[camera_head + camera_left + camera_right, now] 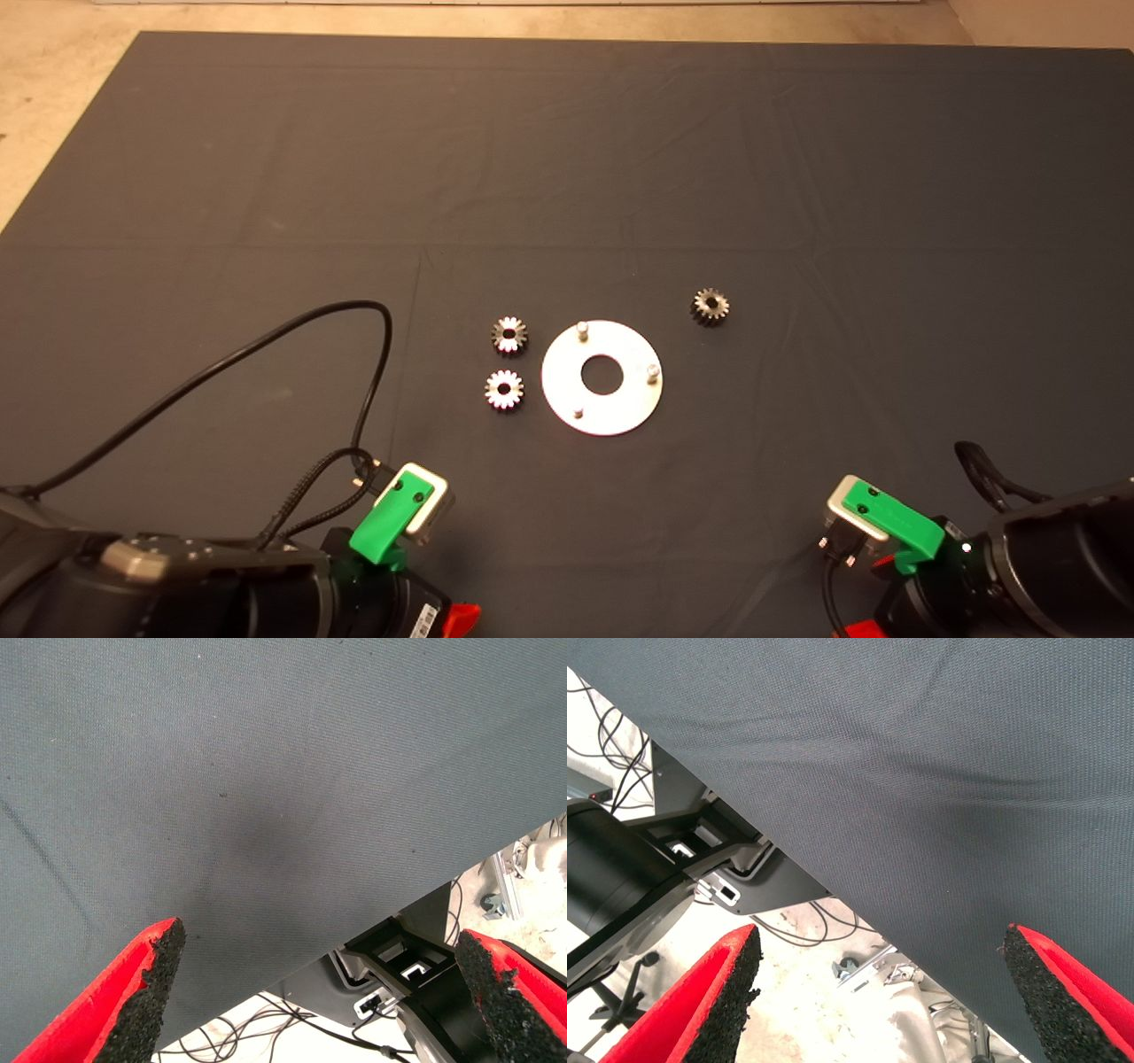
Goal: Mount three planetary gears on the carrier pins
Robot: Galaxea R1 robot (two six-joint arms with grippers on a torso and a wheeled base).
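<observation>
Head view: I find the disc (602, 416) central, its carrier pins (582, 330) bare; two planetary gears (509, 335) lie at nine o'clock, one at two o'clock, all within reach. Left gripper (323, 992) and right gripper (881, 992) wait, spread wide and empty.

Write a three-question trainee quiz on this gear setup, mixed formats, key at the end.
1. True or false: one planetary gear already sits on a carrier pin.
2. Multiple choice: how many gears lie on the mat on the left arm's side of the disc? A) none B) one C) two D) three
3. Short answer: what state are both grippers' fingers in, and where are the grippers?

Key
1. False. All three carrier pins are bare.
2. C. Two gears lie there; the third gear lies on the other side.
3. Open and empty: left gripper and right gripper wait at the mat's near edge.
</observation>
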